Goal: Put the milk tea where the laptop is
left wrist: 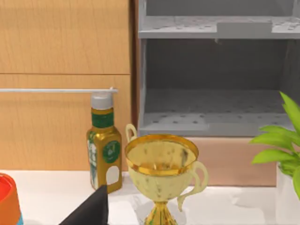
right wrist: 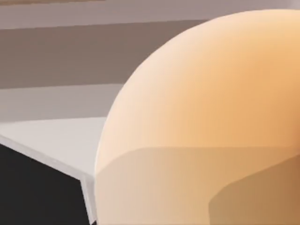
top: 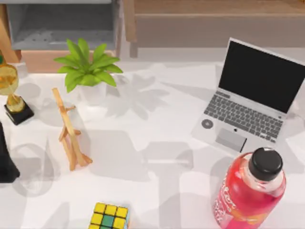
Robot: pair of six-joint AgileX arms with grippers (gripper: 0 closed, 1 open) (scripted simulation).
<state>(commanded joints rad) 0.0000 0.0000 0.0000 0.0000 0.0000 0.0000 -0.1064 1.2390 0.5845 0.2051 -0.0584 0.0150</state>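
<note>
From the top: one laptop (top: 248, 102) open on the right side of the tabletop (top: 157, 143), black screen up, keys facing the front. One pink bottle (top: 248, 191) with a black cap just in front of it. One plant (top: 88, 67) at the back left. One wooden stand (top: 70, 131) near the middle left. One gold trophy (top: 12, 90) at the far left. One colour cube (top: 110, 217) at the front edge. Left arm (top: 5, 157) parked at the left edge, doing nothing. Bare tabletop just left of the laptop, so probably nothing put down there yet.

From the left wrist: the same trophy (left wrist: 161, 173) very close. One green and gold bottle (left wrist: 104, 145) behind it. Plant leaves (left wrist: 281, 140), a grey shelf (left wrist: 211, 70), and one orange thing (left wrist: 7, 201) at the corner. A dark tip of the left gripper (left wrist: 91, 212) low in the picture; cannot tell if it is spread or pressed together.

From the right wrist: one milk tea (right wrist: 211, 93), big and peach-coloured, right up close. Grey edge and black screen of the laptop (right wrist: 47, 145) just beside it. Right gripper: cannot tell if it is pinching the cup. Looks like the cup has yet to be carried to the laptop. Most of the job seems still ahead. Left to do: grip the cup, lift it, carry it to the laptop, set it down and let go.
</note>
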